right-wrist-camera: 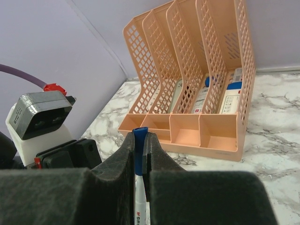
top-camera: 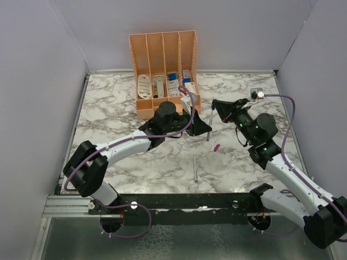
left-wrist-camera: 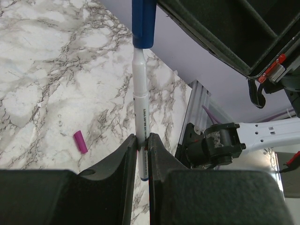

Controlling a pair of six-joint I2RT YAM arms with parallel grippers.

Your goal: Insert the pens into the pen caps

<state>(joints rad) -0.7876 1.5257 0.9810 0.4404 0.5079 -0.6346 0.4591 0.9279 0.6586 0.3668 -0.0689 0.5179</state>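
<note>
While the left gripper (left-wrist-camera: 142, 141) is clamped on the lower barrel of a grey-white pen (left-wrist-camera: 139, 93), that pen runs straight away from its fingers to a blue cap (left-wrist-camera: 143, 21) at the other end. From above, the pen's long axis runs roughly near to far across the marble table (top-camera: 108, 108), leaning slightly right, with the capped end pointing toward the back wall. Behind the left gripper stands a peach organizer (top-camera: 162, 54) with boxed items in its compartments.

A second pen (top-camera: 195, 169) lies loose on the table nearer the arm bases, well apart from the held one. It also runs near to far, and what looks like its coloured tip is at the near end. Just right of it and a little farther back lies a magenta cap (top-camera: 216, 147) on its side, touching neither pen.

The right gripper (right-wrist-camera: 139, 140) is pinched on the blue cap, and the white barrel shows directly below the cap between its fingers.
</note>
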